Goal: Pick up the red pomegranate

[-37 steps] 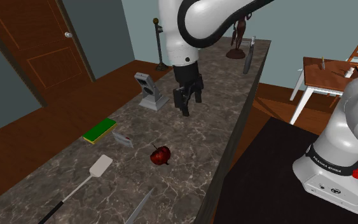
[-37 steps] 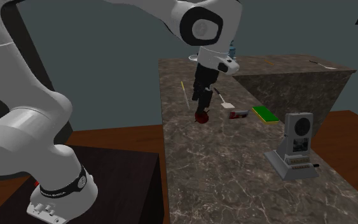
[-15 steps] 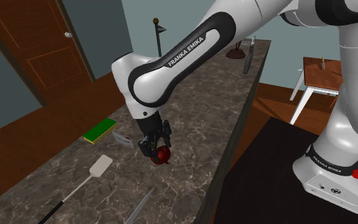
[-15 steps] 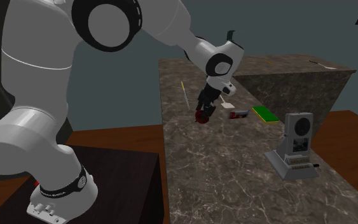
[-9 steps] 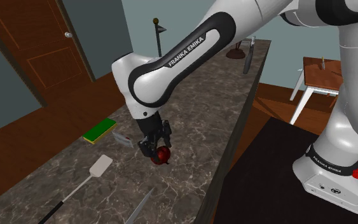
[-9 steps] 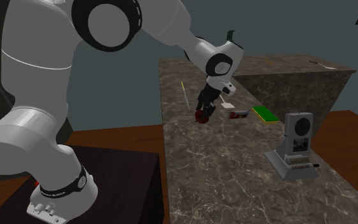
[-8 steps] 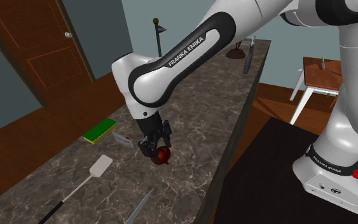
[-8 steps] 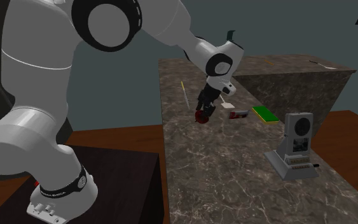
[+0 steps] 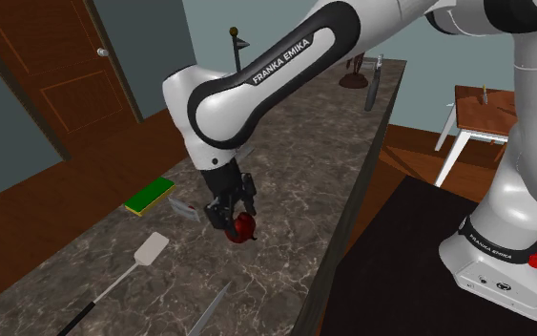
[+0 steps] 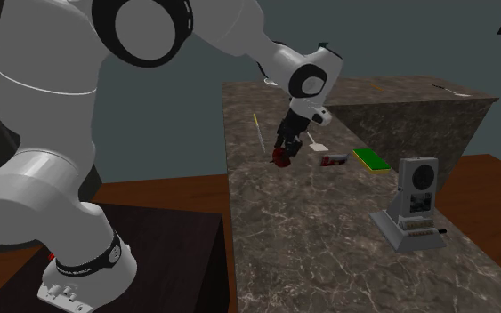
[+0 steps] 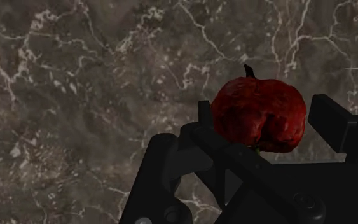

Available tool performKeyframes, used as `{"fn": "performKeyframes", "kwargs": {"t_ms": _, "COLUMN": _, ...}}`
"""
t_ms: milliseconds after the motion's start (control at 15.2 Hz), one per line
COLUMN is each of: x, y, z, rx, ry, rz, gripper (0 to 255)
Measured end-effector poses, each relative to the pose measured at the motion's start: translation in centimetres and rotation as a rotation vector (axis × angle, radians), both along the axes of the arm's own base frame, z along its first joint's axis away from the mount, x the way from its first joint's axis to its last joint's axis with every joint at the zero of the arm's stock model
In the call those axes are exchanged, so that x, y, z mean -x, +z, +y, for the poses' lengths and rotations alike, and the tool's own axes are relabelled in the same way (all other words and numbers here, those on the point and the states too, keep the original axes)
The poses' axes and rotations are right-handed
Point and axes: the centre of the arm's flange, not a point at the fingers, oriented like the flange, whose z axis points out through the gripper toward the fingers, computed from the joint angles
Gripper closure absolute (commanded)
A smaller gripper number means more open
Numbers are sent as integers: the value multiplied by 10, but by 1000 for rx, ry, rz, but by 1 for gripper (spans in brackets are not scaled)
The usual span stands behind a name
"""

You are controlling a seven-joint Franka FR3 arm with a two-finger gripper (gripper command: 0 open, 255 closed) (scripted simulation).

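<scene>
while pinched by the gripper [image 11: 266,124], the pomegranate [image 11: 260,118] sits mid-counter

the dark red fruit is clasped between both black fingers, low over the marbled counter [image 9: 304,162]; whether it has cleared the surface is unclear. toward the shoulder view's left, a white spatula [image 9: 149,250] lies near and a green sponge [image 9: 150,196] farther off.

Light in the shoulder view was even and moderate. The white arm [image 9: 257,91] showed soft grey shading along its lower edges, and the dark tabletop [image 9: 304,162] looked flatly lit. The second exterior view was duskier, with deep shade in the lower left of the frame. The wrist view was dimmest: the black gripper [image 11: 266,124] lost most detail, the pomegranate [image 11: 260,111] showed a dull dark red, and pale veins stood out in the stone.
</scene>
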Motion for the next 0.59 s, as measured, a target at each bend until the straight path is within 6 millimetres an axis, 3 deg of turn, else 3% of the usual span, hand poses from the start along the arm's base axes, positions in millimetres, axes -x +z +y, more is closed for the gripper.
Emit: {"fn": "performKeyframes", "kwargs": {"t_ms": 594, "x": -1, "y": 47, "z": 0, "rx": 0, "ry": 0, "rz": 0, "gripper": 255}}
